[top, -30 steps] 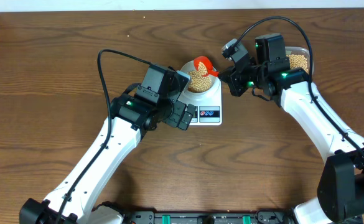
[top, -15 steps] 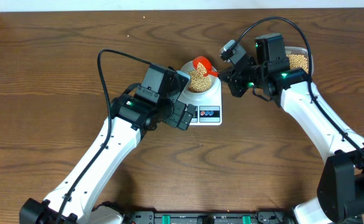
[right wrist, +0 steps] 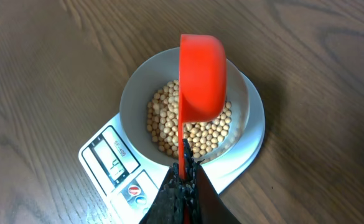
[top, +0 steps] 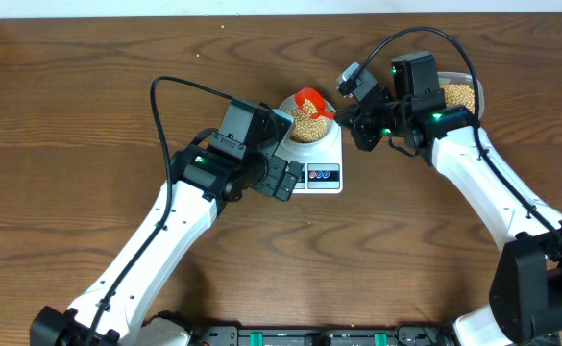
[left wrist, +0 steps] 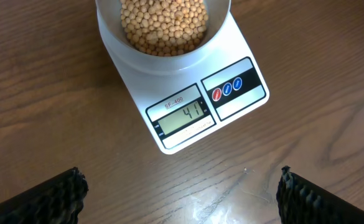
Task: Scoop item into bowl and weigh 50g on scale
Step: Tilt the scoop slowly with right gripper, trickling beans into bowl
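Note:
The pale bowl stands on the white scale and holds many tan beans. In the left wrist view the bowl is at the top and the scale display reads 41. My right gripper is shut on the handle of a red scoop, turned on its side over the bowl and its beans; the scoop also shows overhead by the right gripper. My left gripper is open and empty, above bare wood just in front of the scale.
A clear plastic tub with more beans stands at the back right, behind the right arm. The left arm lies beside the scale's left front corner. The table is dark wood.
The red scoop has stayed over the bowl's far rim. The left arm has not moved.

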You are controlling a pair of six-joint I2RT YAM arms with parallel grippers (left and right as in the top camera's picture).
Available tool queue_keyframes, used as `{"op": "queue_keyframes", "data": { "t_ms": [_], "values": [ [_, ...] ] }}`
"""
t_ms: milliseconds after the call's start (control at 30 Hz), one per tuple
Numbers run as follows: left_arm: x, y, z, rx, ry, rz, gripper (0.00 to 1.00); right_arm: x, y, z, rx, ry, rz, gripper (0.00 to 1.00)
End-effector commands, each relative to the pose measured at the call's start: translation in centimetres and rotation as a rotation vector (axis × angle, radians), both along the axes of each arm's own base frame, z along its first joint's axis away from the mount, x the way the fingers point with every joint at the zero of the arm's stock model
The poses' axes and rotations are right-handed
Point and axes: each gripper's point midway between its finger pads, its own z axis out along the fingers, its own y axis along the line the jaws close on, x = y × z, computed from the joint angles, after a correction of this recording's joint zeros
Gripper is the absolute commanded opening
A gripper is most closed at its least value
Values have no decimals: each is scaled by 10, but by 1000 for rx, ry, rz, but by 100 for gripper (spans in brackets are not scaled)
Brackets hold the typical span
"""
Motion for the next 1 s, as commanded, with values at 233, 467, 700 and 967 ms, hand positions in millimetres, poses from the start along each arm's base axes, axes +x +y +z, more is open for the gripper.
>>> {"op": "queue_keyframes", "data": {
  "t_ms": [233, 467, 700, 967],
  "values": [
    [0, 0, -3, 1, 11, -6, 100, 0, 4, 9, -1, -41, 31, 1],
    [0, 0, -3, 0, 10, -6, 100, 0, 4, 9, -2, -41, 30, 1],
    [0, 0, -3, 1, 11, -6, 100, 0, 4, 9, -2, -41, 30, 1],
    [0, 0, -3, 1, 11, -6, 100, 0, 4, 9, -8, -50, 41, 1]
  ]
}}
